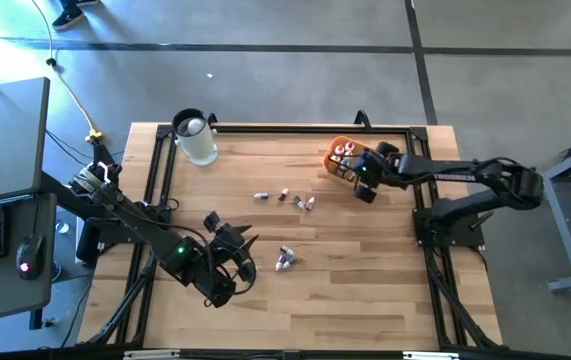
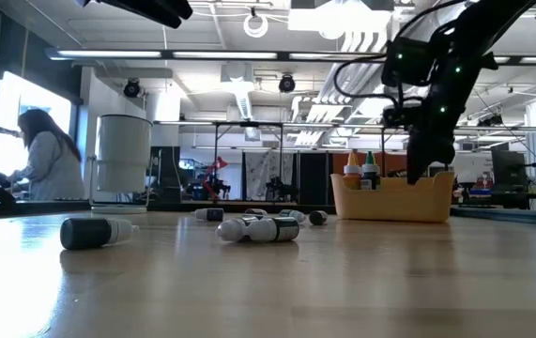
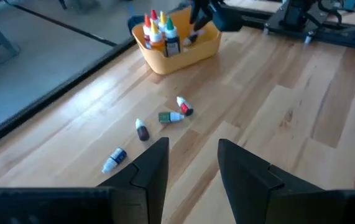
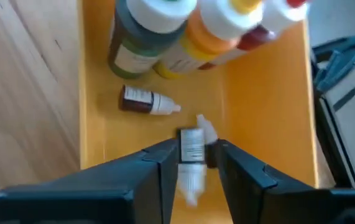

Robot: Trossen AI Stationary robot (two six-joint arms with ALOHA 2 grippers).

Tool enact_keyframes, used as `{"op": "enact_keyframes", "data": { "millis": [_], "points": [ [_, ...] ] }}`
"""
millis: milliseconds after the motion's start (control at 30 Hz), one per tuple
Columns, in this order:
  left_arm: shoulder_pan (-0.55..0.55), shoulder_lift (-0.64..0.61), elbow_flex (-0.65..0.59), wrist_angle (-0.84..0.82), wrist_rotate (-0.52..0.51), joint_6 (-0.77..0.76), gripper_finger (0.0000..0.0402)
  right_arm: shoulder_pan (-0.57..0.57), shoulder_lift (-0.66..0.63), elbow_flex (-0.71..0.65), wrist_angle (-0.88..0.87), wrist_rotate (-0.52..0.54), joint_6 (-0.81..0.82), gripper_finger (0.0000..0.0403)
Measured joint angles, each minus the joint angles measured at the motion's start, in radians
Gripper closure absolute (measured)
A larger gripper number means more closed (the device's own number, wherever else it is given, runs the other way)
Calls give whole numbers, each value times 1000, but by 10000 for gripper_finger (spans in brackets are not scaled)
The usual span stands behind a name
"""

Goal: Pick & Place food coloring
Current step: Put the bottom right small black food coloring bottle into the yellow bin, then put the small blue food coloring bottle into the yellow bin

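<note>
One small vial (image 4: 192, 149) pinched between the right hand (image 4: 193, 163) fingers (over the orange-yellow tray (image 4: 270, 112)).

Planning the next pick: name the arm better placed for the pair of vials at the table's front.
Left. The left hand hovers open near the pair of vials; the right hand is over the tray, shut on a vial.

An orange-yellow tray (image 1: 335, 172) sits on the wooden surface (image 1: 365, 280) directly under the right claw (image 1: 365, 190). A clear round jar (image 1: 196, 138) stands at the far edge, well apart from both claws. A seated person (image 2: 50, 160) shows beyond the surface.
</note>
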Motion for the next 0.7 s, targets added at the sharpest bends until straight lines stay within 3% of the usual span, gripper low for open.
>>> {"op": "enact_keyframes", "data": {
  "millis": [133, 400, 700],
  "points": [
    [0, 0, 0, 0, 40, 0, 266, -5, 22, 0, 45, -43, -28, 273],
    [0, 40, 1, 15, 178, -29, 266, 102, -22, 48, 38, 7, 2, 247],
    [34, 132, 1, 16, 542, -271, 266, 332, -47, 136, 145, -124, 144, 258]
  ]
}}
